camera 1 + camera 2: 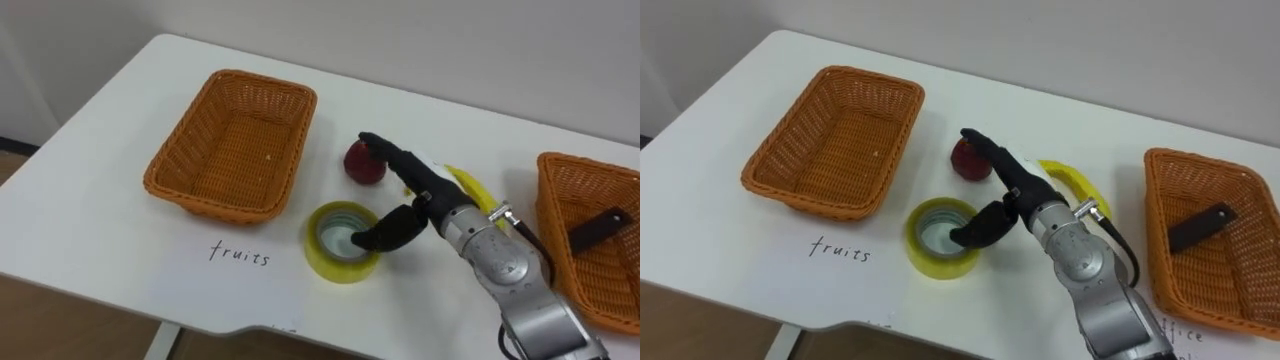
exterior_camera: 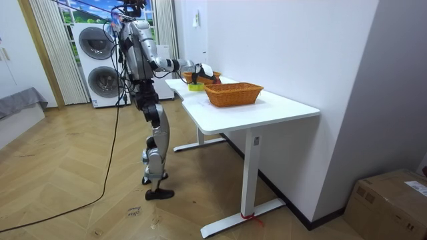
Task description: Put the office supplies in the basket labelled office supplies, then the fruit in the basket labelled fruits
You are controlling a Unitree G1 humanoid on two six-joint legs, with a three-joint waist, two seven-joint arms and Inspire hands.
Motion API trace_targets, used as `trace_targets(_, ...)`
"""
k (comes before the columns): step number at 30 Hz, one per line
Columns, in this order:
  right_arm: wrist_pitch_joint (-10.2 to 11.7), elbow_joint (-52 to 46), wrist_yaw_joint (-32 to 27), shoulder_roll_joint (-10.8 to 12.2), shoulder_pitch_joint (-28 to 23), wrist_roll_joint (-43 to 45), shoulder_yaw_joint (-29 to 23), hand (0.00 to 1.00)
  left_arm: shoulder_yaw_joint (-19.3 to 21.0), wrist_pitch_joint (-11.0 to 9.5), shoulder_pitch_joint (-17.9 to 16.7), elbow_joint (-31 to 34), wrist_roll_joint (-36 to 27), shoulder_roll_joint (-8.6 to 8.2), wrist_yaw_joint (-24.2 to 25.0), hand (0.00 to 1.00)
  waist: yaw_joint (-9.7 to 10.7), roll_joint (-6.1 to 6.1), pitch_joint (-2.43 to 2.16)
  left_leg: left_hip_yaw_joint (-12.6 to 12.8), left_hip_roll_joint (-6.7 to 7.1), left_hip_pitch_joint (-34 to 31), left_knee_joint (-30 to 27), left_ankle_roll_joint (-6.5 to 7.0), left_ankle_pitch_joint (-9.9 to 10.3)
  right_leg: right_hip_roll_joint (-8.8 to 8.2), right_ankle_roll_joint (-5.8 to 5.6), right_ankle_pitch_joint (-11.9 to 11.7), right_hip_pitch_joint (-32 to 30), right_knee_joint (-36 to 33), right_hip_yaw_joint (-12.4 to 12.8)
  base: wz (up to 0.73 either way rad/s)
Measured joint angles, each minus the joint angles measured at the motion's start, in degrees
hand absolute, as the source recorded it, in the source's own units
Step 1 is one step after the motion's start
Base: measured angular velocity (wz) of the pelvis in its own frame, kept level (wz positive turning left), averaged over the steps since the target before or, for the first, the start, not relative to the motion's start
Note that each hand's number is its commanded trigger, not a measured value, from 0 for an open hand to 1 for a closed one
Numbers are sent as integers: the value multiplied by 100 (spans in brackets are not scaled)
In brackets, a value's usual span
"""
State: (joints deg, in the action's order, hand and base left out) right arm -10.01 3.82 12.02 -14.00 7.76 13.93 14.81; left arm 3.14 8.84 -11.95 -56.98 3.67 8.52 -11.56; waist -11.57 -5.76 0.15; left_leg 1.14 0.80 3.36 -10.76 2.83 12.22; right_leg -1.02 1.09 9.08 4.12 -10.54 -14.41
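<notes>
Across the white tabletop (image 1: pixel 100 235) I see two woven baskets well apart, and the room view shows the robot standing upright at its long edge, one arm reaching over the surface. On my left, the left basket (image 1: pixel 200 130) has nothing in it and a handwritten word lies on the tabletop just in front of it. At the right edge, the right basket (image 1: pixel 560 200) holds a flat dark item (image 1: pixel 598 226) lying aslant on its floor. Between the baskets my right hand (image 1: pixel 425 185) comes in from the lower right, spread wide and gripping nothing: the fingers (image 1: pixel 385 148) stretch forward and reach the top of the apple, while the thumb (image 1: pixel 385 232) points down and left over the hole of the tape roll. That yellow tape roll (image 1: pixel 330 262) lies flat near the front edge, just right of the left basket. Beside the wrist a banana (image 1: pixel 470 190) lies partly hidden behind the hand. Just beyond the roll, a red apple (image 1: pixel 362 168) sits near the left basket's right wall
</notes>
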Motion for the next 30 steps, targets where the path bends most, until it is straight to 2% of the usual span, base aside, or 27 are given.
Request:
trace_targets(4, -69, 99, 73, 59, 1, 16, 38, 0, -1, 107, 1, 67, 51, -3, -4, 0, 3, -5, 3, 0, 2, -6, -13, -1, 0, -3, 0, 0, 1, 0, -35, 0)
trace_targets(11, -131, 171, 78, 67, 32, 24, 33, 0, -4, 129, 56, 91, 51, -6, -22, 0, 2, -6, 5, 0, 6, -26, -27, -2, 1, -56, 0, 0, -3, -3, -152, 0)
trace_targets(21, -132, 239, 127, 68, 78, 104, 36, 0, -6, 212, 93, 90, 51, -6, -24, 0, 1, -6, 8, 0, 9, -31, -32, -2, 1, -51, 0, 0, -8, -4, -161, 0)
trace_targets(30, -125, 533, 194, 68, 373, 376, 101, 0, -4, 228, 101, 91, 52, -15, -128, 0, -8, -7, 9, 0, 10, -55, -50, -3, 1, -45, 0, 0, -21, -2, -163, 0)
